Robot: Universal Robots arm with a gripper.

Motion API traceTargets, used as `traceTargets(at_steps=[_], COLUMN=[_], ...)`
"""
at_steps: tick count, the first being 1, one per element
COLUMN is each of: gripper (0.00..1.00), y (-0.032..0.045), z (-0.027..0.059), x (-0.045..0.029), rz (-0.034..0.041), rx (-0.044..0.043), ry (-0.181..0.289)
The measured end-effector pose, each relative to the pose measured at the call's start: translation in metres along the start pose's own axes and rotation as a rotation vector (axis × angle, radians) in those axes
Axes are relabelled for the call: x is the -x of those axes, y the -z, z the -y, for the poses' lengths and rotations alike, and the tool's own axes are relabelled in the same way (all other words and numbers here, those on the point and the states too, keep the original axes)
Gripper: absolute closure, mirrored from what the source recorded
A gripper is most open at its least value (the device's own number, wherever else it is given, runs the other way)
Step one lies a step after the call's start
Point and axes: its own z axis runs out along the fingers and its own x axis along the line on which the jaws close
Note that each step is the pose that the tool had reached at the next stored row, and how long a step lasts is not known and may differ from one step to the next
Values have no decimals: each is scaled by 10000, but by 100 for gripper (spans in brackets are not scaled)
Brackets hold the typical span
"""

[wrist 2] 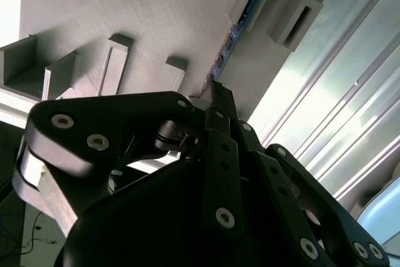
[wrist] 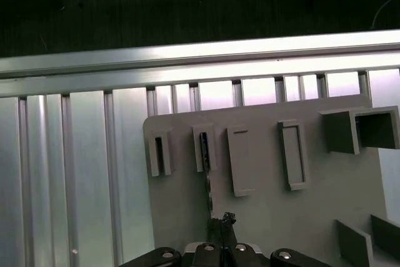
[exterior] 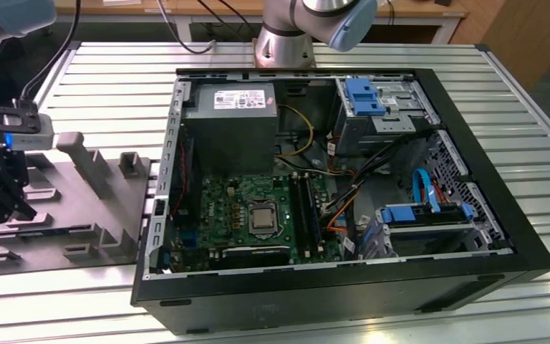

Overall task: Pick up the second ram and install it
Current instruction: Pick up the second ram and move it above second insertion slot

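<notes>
Ram [wrist: 204, 145]: edgewise in holder [wrist: 262, 217] slot, edge free for pinching. Gripper [wrist: 225, 218]: above ram's middle, nine o'clock of case [exterior: 351, 294]; holds nothing.

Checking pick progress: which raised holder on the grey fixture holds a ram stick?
The holder in line with the gripper: the dark-blue second ram stands on edge in it, while the holders beside it hold no stick.

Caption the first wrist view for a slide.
Gripper above the middle of the second ram, set on edge in a grey holder plate.
</notes>
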Motion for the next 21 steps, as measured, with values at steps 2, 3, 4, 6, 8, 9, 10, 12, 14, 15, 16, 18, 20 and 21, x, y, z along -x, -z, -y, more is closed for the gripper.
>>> traceTargets(at_steps=[2, 3, 4, 6, 8, 9, 10, 12, 14, 15, 16, 18, 20, 21], gripper=[90, 90, 90, 90, 90, 90, 90, 90, 90, 90, 90, 90, 90, 90], y=[-13, -22, -31, -51, -68, -74, -80, -87, -94, -100, -106, -119, -133, -143], z=[12, 14, 16, 18, 19, 20, 21, 21, 21, 21, 22, 22, 23, 23], x=[1, 1, 1, -1, -4, -8, -15, -25, -27, -27, -28, -30, -35, -35], rz=[3, 4, 2, 2, 1, 0, 1, 0, -3, -4, -6, -11, -11, -10], rx=[-3, -4, -2, -3, -1, -1, -1, 0, 4, 7, 10, 17, 18, 17], ry=[0, -2, -1, 2, 5, 13, 21, 49, 214, 345, 467, 670, 722, 728])
